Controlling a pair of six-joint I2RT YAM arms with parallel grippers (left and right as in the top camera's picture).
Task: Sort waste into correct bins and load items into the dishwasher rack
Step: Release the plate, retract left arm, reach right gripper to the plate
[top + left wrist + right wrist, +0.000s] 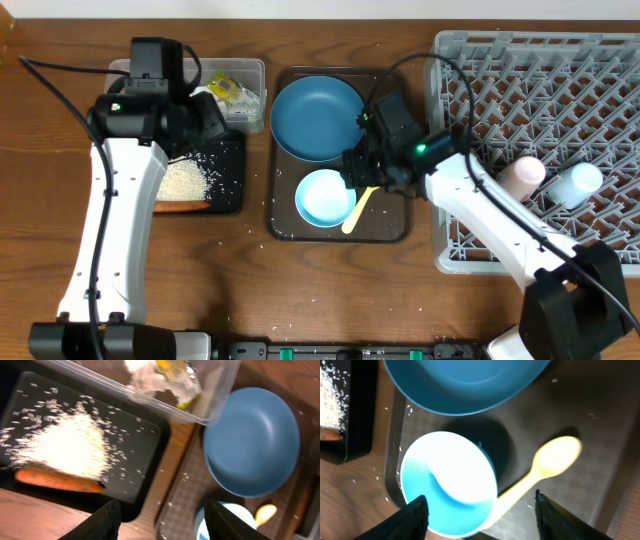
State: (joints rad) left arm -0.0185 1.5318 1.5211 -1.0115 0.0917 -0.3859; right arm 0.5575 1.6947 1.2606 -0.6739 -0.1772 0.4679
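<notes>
Sitting on the brown serving tray [390, 222], the small white bowl [447, 485] is round and glossy, tinted pale blue inside, just below the large blue plate [465, 380]. The pale yellow spoon [550, 462] lies beside it, its handle running to the bowl's rim. The right gripper [482, 515] hangs over both, jaws spread wide, gripping nothing. The left gripper [165, 520], jaws parted and empty, hovers by the black tray [145, 490] of rice [70, 445].
</notes>
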